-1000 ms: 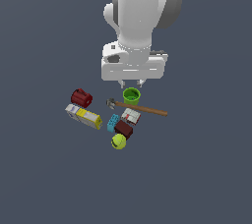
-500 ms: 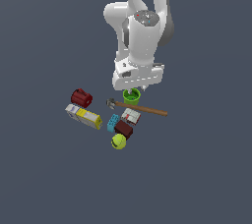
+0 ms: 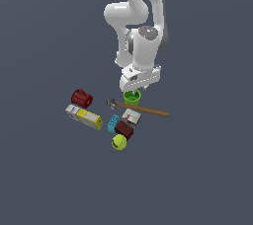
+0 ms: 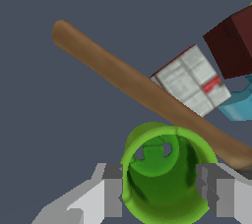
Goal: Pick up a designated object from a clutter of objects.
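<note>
Dark grey, featureless ground (image 3: 44, 179) is carrying a small clutter of objects, with no edges or corners being shown in either view. The white robot arm (image 3: 141, 26) is being seen reaching down from above in the exterior view, and its gripper (image 3: 132, 92) is being held right at the small bright green round cup with a flared rim (image 3: 132, 96), which is sitting at the far end of the clutter. In the wrist view the grey fingers (image 4: 112, 190) are being shown spread on either side of the cup (image 4: 165, 176), one at each wall, with the jaws parted around it; whether the pads are actually being pressed against the walls cannot be told. A wooden-handled hammer (image 3: 141, 109) is lying just beside the cup, its brown handle (image 4: 142, 90) being seen passing close along the cup's rim. Beyond the handle, a white box with red trim (image 3: 131, 116) is lying next to a small blue brick (image 3: 113, 123) and a dark maroon box (image 3: 124, 130). A yellow-green ball (image 3: 118, 142) is resting against the maroon box, farthest from the cup. Toward the exterior view's left, a dark red mug (image 3: 81, 98) is lying on its side close to a long yellow and white box (image 3: 85, 117), both well apart from the cup.
</note>
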Motion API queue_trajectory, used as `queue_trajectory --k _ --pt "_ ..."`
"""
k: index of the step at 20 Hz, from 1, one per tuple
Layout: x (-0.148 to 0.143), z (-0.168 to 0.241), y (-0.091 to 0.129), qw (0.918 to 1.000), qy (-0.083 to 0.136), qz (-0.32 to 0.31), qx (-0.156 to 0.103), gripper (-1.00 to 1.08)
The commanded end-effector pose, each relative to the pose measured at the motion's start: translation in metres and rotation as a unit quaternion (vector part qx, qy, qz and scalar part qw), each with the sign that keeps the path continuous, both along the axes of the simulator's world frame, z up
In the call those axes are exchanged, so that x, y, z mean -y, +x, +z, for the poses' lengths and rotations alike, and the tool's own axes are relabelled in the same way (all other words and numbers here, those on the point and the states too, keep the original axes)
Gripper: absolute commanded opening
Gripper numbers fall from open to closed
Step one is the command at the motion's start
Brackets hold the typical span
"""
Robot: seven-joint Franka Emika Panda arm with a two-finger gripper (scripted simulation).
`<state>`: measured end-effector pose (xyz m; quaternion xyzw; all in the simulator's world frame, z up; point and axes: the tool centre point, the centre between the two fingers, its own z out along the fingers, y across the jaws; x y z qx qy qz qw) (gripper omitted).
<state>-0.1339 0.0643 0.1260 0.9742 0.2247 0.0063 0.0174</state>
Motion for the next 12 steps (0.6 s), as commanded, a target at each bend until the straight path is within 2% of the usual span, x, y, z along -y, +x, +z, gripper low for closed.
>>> queue_trajectory --k 1,7,12 --pt "-0.003 -0.010 -0.013 0.9999 0.001 0.016 0.000 0.28" --pt "-0.006 -0.023 -0.031 0.9993 0.002 0.037 -0.002 0.28" --pt "-0.006 -0.024 -0.034 0.9992 0.002 0.040 -0.002 0.28"
